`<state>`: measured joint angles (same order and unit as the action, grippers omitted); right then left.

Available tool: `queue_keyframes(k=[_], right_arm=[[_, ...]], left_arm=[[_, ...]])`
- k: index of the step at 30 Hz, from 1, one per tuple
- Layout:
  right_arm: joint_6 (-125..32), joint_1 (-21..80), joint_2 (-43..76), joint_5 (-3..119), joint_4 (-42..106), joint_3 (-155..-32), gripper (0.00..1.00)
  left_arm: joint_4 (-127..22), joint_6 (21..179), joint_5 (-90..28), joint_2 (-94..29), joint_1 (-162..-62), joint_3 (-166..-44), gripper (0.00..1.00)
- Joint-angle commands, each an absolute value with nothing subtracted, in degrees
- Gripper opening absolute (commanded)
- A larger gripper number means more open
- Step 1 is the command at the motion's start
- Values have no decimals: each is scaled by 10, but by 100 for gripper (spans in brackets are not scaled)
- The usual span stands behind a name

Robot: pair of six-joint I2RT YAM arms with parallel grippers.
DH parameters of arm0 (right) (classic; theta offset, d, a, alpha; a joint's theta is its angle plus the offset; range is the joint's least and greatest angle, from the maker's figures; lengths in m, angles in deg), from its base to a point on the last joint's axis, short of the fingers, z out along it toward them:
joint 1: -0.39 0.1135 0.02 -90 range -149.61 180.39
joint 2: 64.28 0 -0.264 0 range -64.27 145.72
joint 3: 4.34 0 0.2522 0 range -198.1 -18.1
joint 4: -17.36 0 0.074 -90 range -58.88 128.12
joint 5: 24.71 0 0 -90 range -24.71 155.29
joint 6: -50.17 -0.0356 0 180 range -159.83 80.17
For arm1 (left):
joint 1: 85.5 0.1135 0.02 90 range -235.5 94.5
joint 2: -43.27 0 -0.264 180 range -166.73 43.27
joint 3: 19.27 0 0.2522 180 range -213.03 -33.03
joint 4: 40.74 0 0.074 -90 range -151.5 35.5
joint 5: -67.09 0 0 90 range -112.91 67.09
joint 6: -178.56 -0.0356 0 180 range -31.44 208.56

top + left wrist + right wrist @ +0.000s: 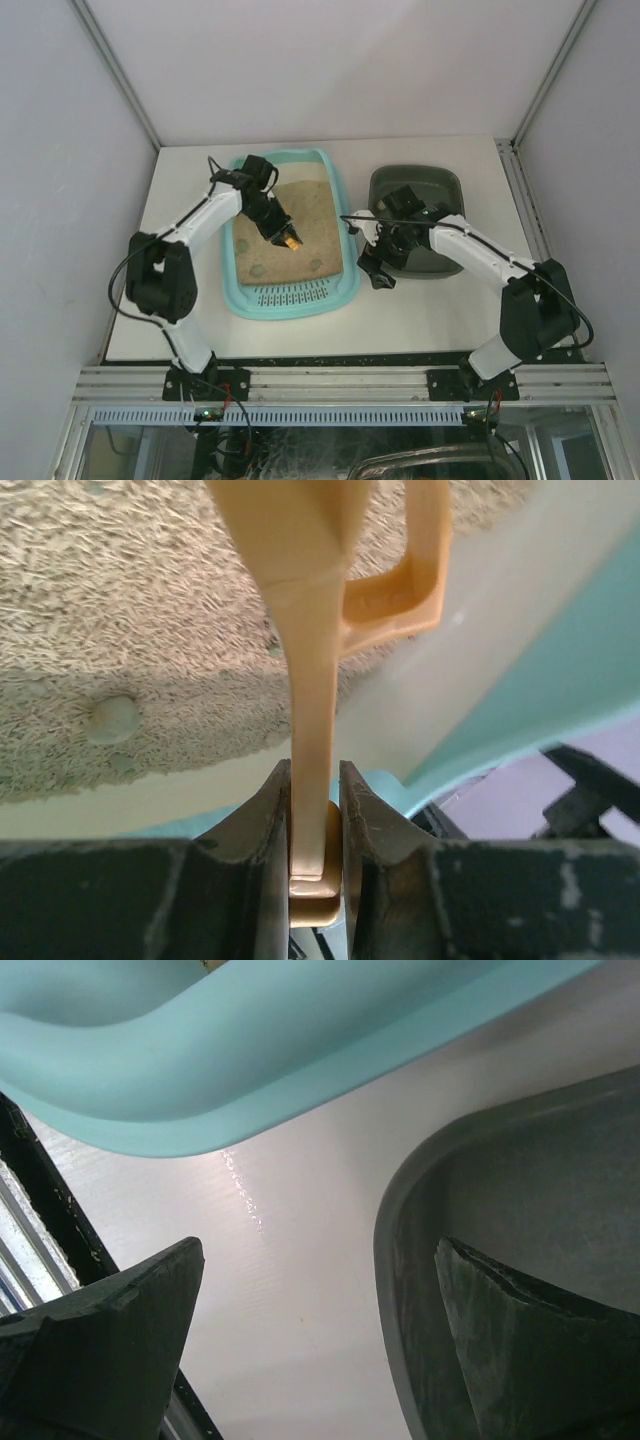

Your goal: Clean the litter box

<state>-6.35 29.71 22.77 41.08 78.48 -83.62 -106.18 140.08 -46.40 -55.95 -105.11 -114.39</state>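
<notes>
From above, my left arm (200, 225) reaches over the litter box (343, 292), left of centre on the table (430, 320), while my right gripper (378, 272) hangs between it and the grey tray (445, 185). On the left wrist camera, I see the left gripper (315, 780) clenched on the handle of an orange scoop (315, 660) above the sand (150, 600). On the right wrist camera, the jaws are spread wide, holding nothing.
</notes>
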Motion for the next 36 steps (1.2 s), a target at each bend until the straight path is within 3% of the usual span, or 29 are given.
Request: queue_keyframes(k=[1, 6, 22, 29, 36], right_arm=[[-59, 302, 251, 394, 778, -868, 100], [-80, 304, 288, 344, 783, -885, 100], [-156, 340, 340, 241, 763, -935, 100], [-184, 338, 346, 222, 744, -935, 100], [-211, 335, 340, 189, 739, -935, 100]], left_arm=[[-1193, 1418, -383, -646, -1046, -1278, 0], [-1253, 1397, -341, -725, -1046, -1373, 0], [-1299, 1336, -145, -785, -1030, -1437, 0], [-1324, 1216, -154, -879, -1031, -1549, 0], [-1301, 1166, -233, -881, -1038, -1524, 0]])
